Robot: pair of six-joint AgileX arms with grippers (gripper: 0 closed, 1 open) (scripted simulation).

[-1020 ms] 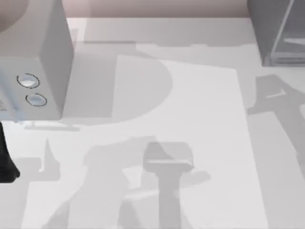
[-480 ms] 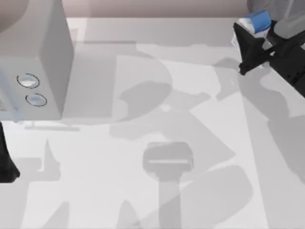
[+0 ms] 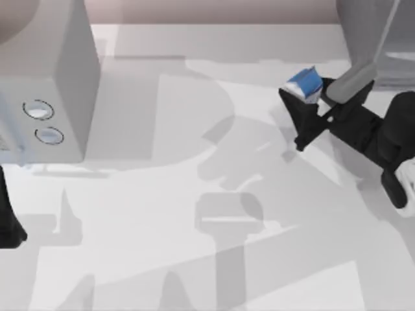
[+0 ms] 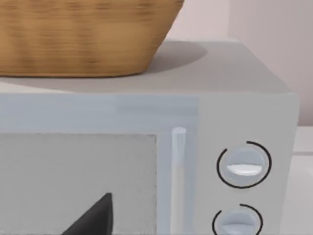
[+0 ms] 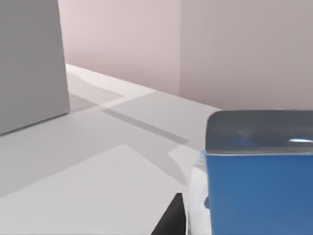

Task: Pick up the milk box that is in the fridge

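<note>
Right gripper (image 3: 299, 110) carrying the milk box (image 3: 305, 84) above the table, clear of the fridge (image 3: 376, 42).

The right gripper's dark fingers are closed on the small blue-and-white milk box, which sits tilted at the fingertips over the right part of the white table (image 3: 194, 214), just left of the dark grey fridge in the far right corner. In the right wrist view the carton's blue face (image 5: 259, 193) looms close, with the table and the pale back wall (image 5: 195, 49) behind it. The left arm is parked at the table's left edge, facing the light grey microwave (image 4: 146, 161) with two round dials (image 4: 243, 164); a wicker basket (image 4: 83, 34) stands on its top. I cannot tell how the left gripper's fingers stand.
</note>
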